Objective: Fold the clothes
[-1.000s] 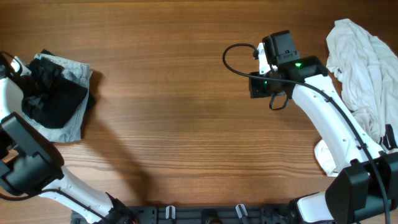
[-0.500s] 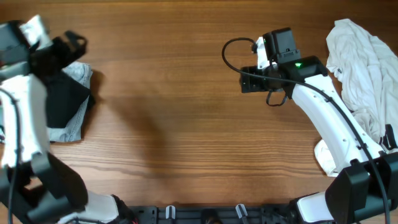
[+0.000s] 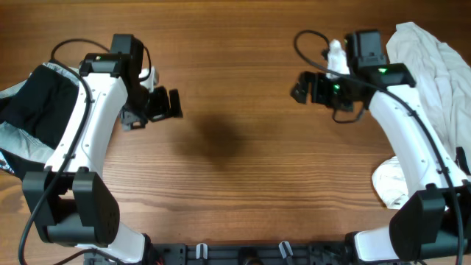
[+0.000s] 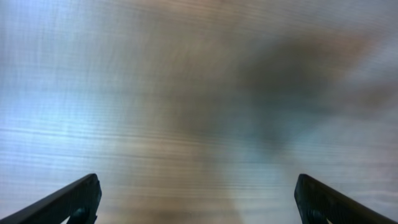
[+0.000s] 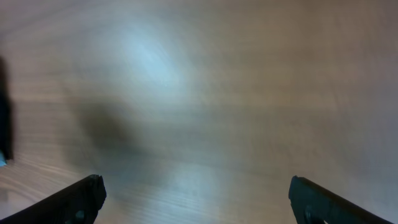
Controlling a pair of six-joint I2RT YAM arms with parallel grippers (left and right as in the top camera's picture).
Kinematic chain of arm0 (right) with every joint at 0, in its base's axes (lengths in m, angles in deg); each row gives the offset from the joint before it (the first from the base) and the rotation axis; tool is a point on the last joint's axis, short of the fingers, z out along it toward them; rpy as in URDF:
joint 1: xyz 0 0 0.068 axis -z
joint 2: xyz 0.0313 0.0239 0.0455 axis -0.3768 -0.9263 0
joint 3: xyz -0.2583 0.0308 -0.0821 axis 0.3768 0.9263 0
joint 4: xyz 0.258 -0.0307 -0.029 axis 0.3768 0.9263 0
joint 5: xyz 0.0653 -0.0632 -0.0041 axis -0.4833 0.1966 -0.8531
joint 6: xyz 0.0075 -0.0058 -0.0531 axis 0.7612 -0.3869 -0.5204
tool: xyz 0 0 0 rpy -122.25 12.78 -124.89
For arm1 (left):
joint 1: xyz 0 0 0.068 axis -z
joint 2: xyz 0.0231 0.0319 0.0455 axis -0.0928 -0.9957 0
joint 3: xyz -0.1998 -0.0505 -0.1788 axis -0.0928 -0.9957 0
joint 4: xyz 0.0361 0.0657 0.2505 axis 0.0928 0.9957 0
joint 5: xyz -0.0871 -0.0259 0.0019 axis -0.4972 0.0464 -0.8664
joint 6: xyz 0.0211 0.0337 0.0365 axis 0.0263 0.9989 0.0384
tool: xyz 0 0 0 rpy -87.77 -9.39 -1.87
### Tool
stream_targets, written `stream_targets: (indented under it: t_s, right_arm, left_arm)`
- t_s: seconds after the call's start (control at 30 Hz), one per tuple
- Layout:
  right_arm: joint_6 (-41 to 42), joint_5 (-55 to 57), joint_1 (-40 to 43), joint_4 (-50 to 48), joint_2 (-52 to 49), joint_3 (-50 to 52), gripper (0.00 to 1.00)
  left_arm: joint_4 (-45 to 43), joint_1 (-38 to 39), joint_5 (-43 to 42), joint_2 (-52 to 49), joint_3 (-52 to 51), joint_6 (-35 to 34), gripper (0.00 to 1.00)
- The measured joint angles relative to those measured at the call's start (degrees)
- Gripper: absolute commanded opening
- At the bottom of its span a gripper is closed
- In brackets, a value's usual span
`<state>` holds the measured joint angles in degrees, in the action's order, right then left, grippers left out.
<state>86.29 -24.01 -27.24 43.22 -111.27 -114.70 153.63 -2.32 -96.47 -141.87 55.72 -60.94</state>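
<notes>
A folded black and grey garment (image 3: 33, 110) lies at the table's left edge, partly under my left arm. A crumpled pile of white clothes (image 3: 430, 62) fills the far right, with a white piece (image 3: 386, 180) trailing lower down. My left gripper (image 3: 173, 104) hovers open over bare wood to the right of the folded garment, holding nothing. My right gripper (image 3: 298, 88) is open and empty too, left of the white pile and pointing toward the table's middle. Both wrist views show only blurred wood between wide-apart fingertips (image 4: 78, 200) (image 5: 81, 198).
The wooden table (image 3: 235, 169) stretches between the two grippers. A black cable (image 3: 309, 40) loops above the right wrist. The arm bases and a black rail (image 3: 243, 254) sit along the near edge.
My left arm swung from the folded garment at the far left out over the table, leaving the garment lying there. My right gripper stayed about where it was and opened wide.
</notes>
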Motion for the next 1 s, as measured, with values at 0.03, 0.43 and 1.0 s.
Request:
stream_targets:
  t_s: [0.03, 0.43, 1.0]
  right_arm:
    - [0.4, 0.5, 0.4, 1.6, 0.0, 0.0, 0.99]
    - [2.5, 5.6, 0.3, -4.9, 23.7, 16.0, 1.00]
    - [5.5, 18.7, 0.3, -10.6, 49.5, 30.1, 1.00]
  left_arm:
    - [1.3, 0.0, 0.4, 0.0, 0.0, -0.4, 1.00]
    - [-13.0, 9.7, 9.3, 27.3, -18.6, -4.5, 1.00]
    - [-22.0, 14.3, 15.4, 71.8, -36.4, -6.1, 1.00]
